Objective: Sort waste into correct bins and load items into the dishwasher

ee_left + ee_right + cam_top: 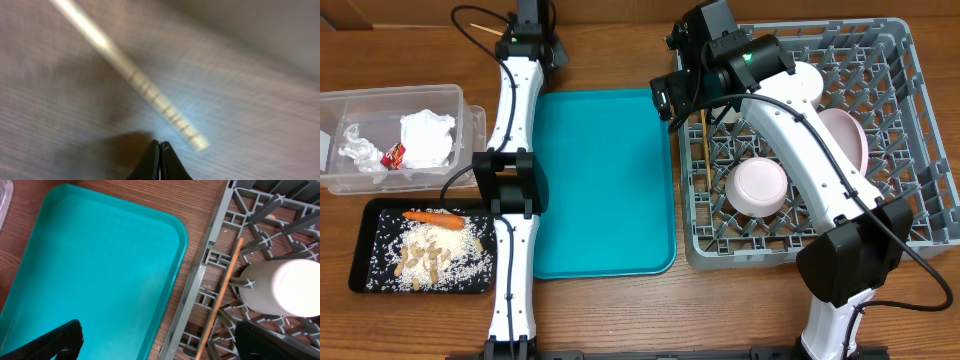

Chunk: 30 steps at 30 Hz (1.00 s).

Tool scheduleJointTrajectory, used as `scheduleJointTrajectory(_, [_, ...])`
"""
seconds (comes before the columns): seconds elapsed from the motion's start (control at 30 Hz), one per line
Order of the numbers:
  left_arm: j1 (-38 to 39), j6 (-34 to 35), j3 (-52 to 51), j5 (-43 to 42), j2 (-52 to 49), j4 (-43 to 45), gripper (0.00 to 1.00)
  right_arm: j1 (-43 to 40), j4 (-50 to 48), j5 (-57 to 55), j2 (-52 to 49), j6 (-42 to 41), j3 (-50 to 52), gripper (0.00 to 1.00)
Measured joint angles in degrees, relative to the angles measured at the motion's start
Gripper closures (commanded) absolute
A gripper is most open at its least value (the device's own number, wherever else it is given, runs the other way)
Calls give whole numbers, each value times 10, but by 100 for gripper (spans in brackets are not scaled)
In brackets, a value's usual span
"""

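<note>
My left gripper is shut and empty, low over the wooden table at the far edge. One wooden chopstick lies on the table just ahead of its tips and also shows in the overhead view. My right gripper is open and empty, above the left rim of the grey rack. The second chopstick lies inside the rack along that rim. A white cup, a pink bowl and the pink plate stand in the rack.
The teal tray lies between the arms with nothing on it. The clear tub at left holds tissue and a red wrapper. The black tray holds a carrot piece, peanuts and rice scraps.
</note>
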State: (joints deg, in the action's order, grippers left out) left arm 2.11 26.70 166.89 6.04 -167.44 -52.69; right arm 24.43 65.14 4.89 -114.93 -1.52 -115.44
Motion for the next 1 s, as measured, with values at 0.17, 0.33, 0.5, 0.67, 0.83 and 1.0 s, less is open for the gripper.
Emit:
scheduleJointTrajectory(0.17, [1,1,34,-10,0,84,96,0,0,0,0,0,0,0])
scheduleJointTrajectory(0.33, [3,2,2,-14,0,163,96,0,0,0,0,0,0,0])
scheduleJointTrajectory(0.5, [5,3,-85,-16,0,236,96,0,0,0,0,0,0,0])
scheduleJointTrajectory(0.67, [5,3,-120,-14,-1,247,96,0,0,0,0,0,0,0])
scheduleJointTrajectory(0.83, [5,1,-119,-12,2,222,96,0,0,0,0,0,0,0])
scheduleJointTrajectory(1.0, [5,1,-108,-6,19,121,96,0,0,0,0,0,0,0])
